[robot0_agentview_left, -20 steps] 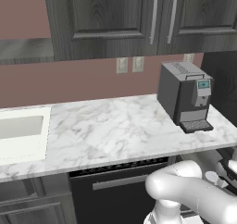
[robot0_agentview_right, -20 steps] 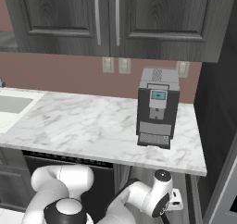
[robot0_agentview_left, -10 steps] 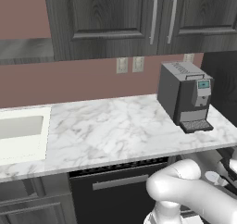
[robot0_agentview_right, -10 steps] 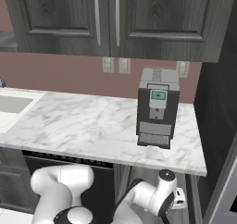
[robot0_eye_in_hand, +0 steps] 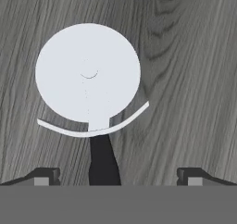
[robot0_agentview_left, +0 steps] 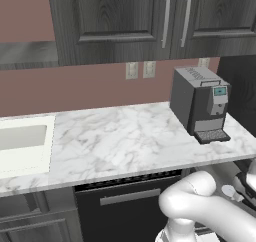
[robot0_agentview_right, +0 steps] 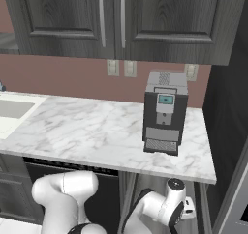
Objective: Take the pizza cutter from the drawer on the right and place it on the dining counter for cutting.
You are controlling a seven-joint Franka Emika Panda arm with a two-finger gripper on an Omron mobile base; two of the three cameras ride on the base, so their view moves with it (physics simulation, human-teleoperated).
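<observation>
Pizza cutter [robot0_eye_in_hand: 88, 75]: smooth, matt pale metal wheel; dark matt handle. Drawer floor [robot0_eye_in_hand: 194, 79]: grey wood with marked grain. Worktop [robot0_agentview_left: 125, 136]: polished white marble, grey veins. Upper cabinets [robot0_agentview_right: 164, 20]: dark grained wood, brushed metal handles. Coffee machine [robot0_agentview_right: 163, 113]: dark matt casing. Arm [robot0_agentview_left: 200, 211]: glossy white plastic.

Pretty clearly a home kitchen: dark wood-grain wall cabinets [robot0_agentview_left: 165, 21] with bar handles, a marble bench [robot0_agentview_left: 125, 136] with a built-in sink [robot0_agentview_left: 22, 141], a coffee machine [robot0_agentview_left: 200, 103] parked by the wall outlets [robot0_agentview_left: 140, 69], and a dishwasher front [robot0_agentview_left: 125, 201] tucked underneath.
</observation>
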